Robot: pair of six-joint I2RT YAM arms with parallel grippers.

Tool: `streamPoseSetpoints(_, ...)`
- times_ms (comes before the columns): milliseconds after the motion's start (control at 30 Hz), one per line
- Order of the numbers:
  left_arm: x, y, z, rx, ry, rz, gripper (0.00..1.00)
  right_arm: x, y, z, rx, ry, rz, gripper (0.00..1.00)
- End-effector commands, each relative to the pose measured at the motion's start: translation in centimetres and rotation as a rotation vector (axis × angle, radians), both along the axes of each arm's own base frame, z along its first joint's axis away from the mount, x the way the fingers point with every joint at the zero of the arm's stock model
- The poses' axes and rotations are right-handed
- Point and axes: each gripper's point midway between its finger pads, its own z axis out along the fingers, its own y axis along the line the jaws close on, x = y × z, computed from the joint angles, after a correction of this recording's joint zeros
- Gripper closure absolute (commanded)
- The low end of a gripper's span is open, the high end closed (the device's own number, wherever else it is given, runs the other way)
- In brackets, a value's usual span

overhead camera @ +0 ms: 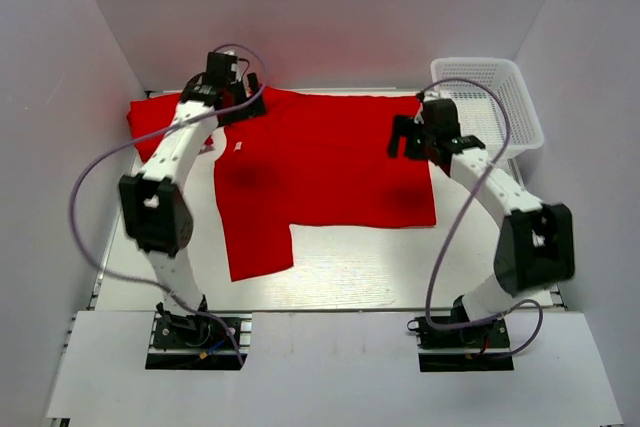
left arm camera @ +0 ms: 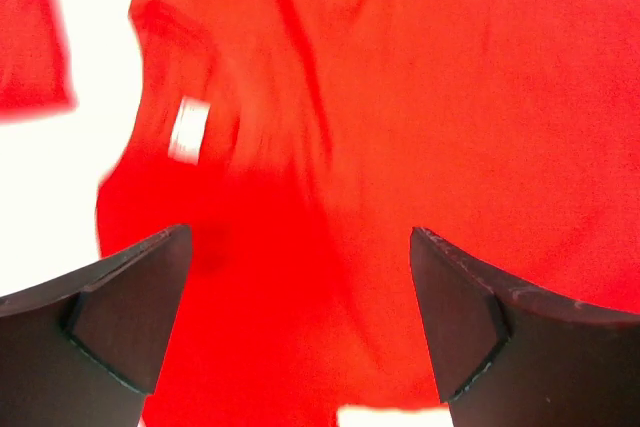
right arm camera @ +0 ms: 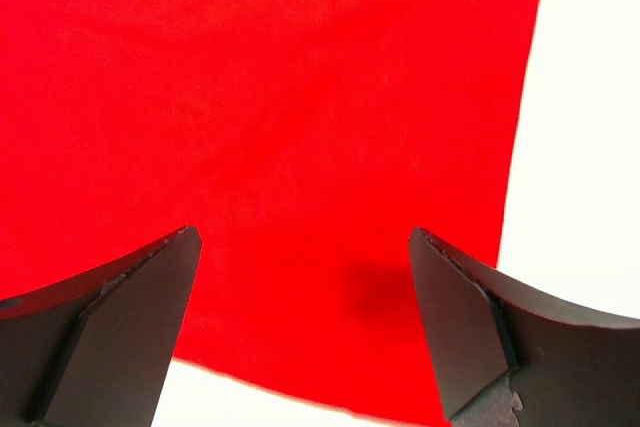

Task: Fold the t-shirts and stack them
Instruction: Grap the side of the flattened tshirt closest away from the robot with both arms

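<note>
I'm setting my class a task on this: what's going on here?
A red t-shirt lies spread flat on the white table, seemingly not yet folded. The left hand hovers open near its collar, and the right hand hovers open over its opposite edge. Neither grips anything. Another red cloth lies far left, and a white basket sits far right.

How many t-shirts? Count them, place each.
2: a spread t-shirt across the table's middle, a second t-shirt at the far-left corner, partly behind the left arm; more could be hidden beneath.
</note>
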Motion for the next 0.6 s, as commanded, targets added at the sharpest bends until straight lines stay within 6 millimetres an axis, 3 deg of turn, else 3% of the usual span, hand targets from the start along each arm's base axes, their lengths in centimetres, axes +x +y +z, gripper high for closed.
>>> streamPoseSetpoints(0,-10.0,2.0,-1.6,-0.007,0.218,0.127,0.0,-3.8,-1.5,-0.1,0.002,-0.003,-0.067,0.1)
streamPoseSetpoints(33,-14.0,2.3,-5.2,-0.001,0.346,0.126,0.0,-5.1,-1.8,-1.3,0.005,0.026,-0.082,0.1)
streamPoseSetpoints(67,-16.0,2.4,-6.1,-0.028,0.382,0.163,0.0,-5.6,-2.0,-1.3,0.011,0.023,-0.09,0.1)
streamPoseSetpoints(100,-18.5,2.1,-5.4,-0.061,0.382,0.153,0.0,-6.7,-2.6,-0.5,0.018,-0.005,-0.105,0.1)
streamPoseSetpoints(133,-22.3,2.6,-8.3,-0.055,0.484,0.174,0.0,-7.6,-2.8,-1.3,0.019,0.012,-0.114,0.1)
streamPoseSetpoints(200,-25.4,2.2,-8.9,-0.122,0.519,0.2,0.0,-8.8,-3.5,-0.9,0.021,-0.009,-0.135,0.1)
streamPoseSetpoints(233,-28.0,2.5,-9.5,-0.139,0.538,0.215,0.0,-9.5,-3.7,-1.9,0.021,0.013,-0.14,0.1)
streamPoseSetpoints(400,-35.3,3.5,-11.1,-0.173,0.643,0.355,0.0,-10.4,-3.7,-2.1,0.043,0.033,-0.147,0.1)
streamPoseSetpoints(433,-37.0,4.1,-12.1,-0.155,0.683,0.384,0.0,-10.6,-3.7,-2.6,0.039,0.045,-0.146,0.1)
streamPoseSetpoints(500,-38.8,4.3,-13.6,-0.159,0.7,0.383,0.0,-10.7,-3.8,-3.1,0.045,0.053,-0.15,0.1)
streamPoseSetpoints(567,-38.2,3.9,-14.2,-0.193,0.659,0.383,0.0,-10.6,-3.5,-2.9,0.048,0.044,-0.134,0.1)
